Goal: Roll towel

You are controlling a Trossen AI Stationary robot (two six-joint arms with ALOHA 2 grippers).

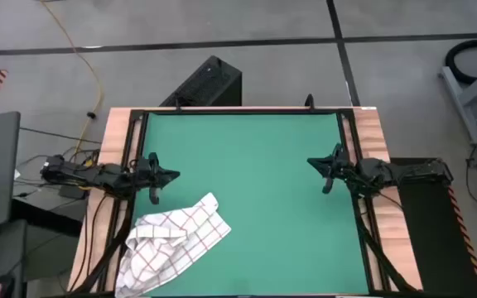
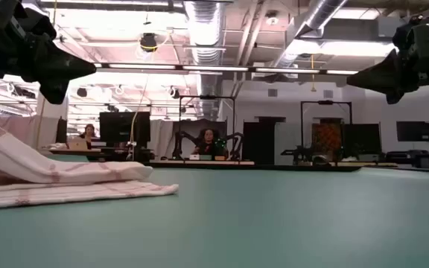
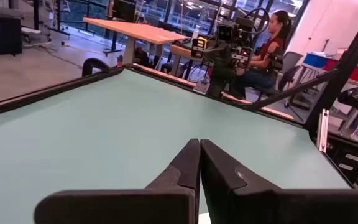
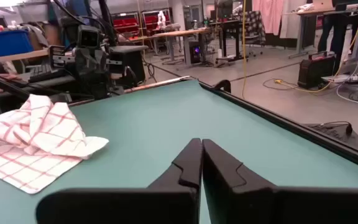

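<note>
The towel (image 1: 171,242) lies crumpled at the near left corner of the green mat (image 1: 255,190), while the left gripper (image 1: 171,175) just beyond it and the right gripper (image 1: 313,162) across the mat both hover with jaws pressed together, holding nothing

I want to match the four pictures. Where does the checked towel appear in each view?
High view: the towel lies crumpled at the lower left, partly off the green mat's front-left corner.
Low view: at the left edge, resting on the mat.
Left wrist view: only a white sliver at the bottom edge, by the fingers.
Right wrist view: at the left, on the mat.
Shared landmark: the green mat, seen in all four views.
</note>
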